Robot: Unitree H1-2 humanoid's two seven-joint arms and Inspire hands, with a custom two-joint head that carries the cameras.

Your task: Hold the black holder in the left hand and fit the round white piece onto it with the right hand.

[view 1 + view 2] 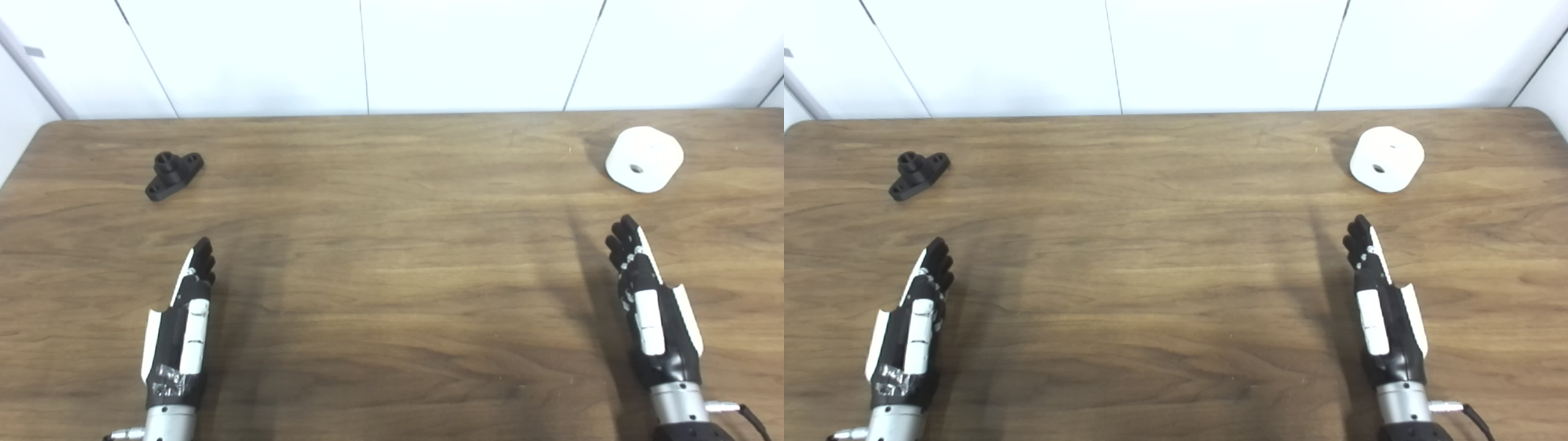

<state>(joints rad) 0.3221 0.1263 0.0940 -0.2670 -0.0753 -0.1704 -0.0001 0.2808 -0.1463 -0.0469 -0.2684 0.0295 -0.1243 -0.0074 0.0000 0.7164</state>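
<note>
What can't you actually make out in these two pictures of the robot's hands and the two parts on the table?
- Left hand and right hand: both views show them edge-on, so the palms are hidden; the arms are cut off by the bottom edge.
- Black holder: too small and dark in both views to show the detail of its holes.
- Round white piece: its underside and how deep its centre hole goes are hidden.

I'm looking into what reads as a lab or test room: a bare wood-grain table (392,275) pushed against plain white wall panels (465,55) with thin seams. My robot hands, the left hand (180,331) patched with tape, suit a test bench, not a home.
</note>
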